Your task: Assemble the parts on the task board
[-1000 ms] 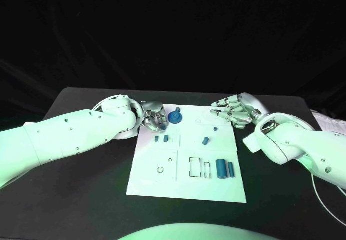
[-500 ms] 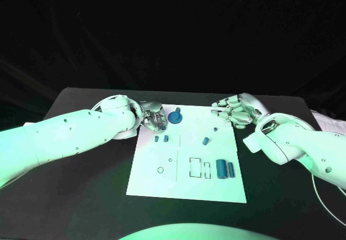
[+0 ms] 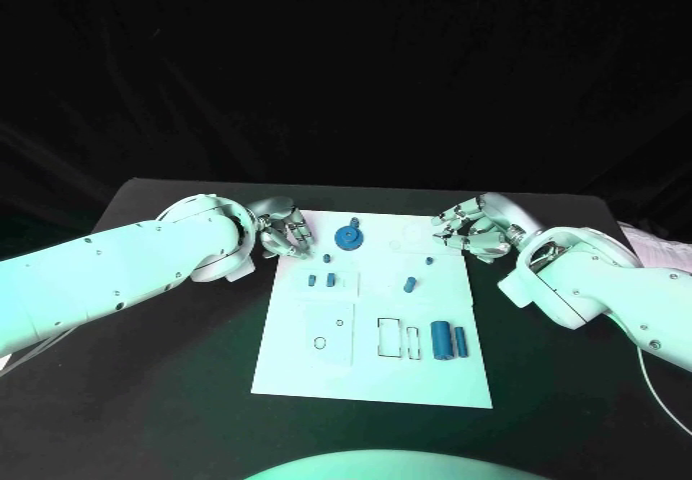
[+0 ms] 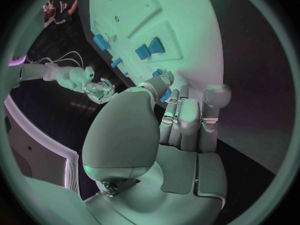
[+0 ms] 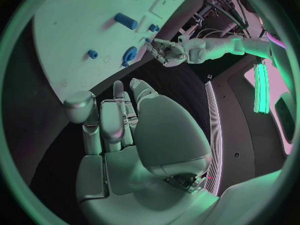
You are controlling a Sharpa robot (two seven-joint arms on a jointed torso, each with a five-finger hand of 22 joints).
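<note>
Two robot hands flank the far end of the task board (image 3: 303, 355), the white plate lying lengthwise in the middle of the black desk (image 3: 159, 400). The left robot hand (image 3: 284, 236) sits at the board's far left corner, just off its left edge, fingers curled inward; nothing shows between them, so it reads as part open and empty. The right robot hand (image 3: 473, 227) hovers over the board's far right corner, fingers likewise curled in with no part visible in them.

On the board, a round blue gear-like part (image 3: 348, 238) stands near the far edge, just beside the left robot hand's fingertips but apart from them. Toward the near side from it lie two small blue blocks (image 3: 323, 279) side by side, and right of those a small blue peg (image 3: 411, 282), with a tinier blue piece (image 3: 430, 259) beyond it. Near the board's near right part, two blue cylinders (image 3: 451, 340) lie parallel and close together, beside an outlined rectangular slot (image 3: 391, 335). A small ring outline (image 3: 319, 341) marks the board's left half.

The board's near half is free of arms, and wide bare desk lies along both of its long edges and its near edge. In the left wrist view the board (image 4: 187, 25) curves away past the fingers (image 4: 187, 120), with the blue blocks (image 4: 149, 49) lying ahead.
</note>
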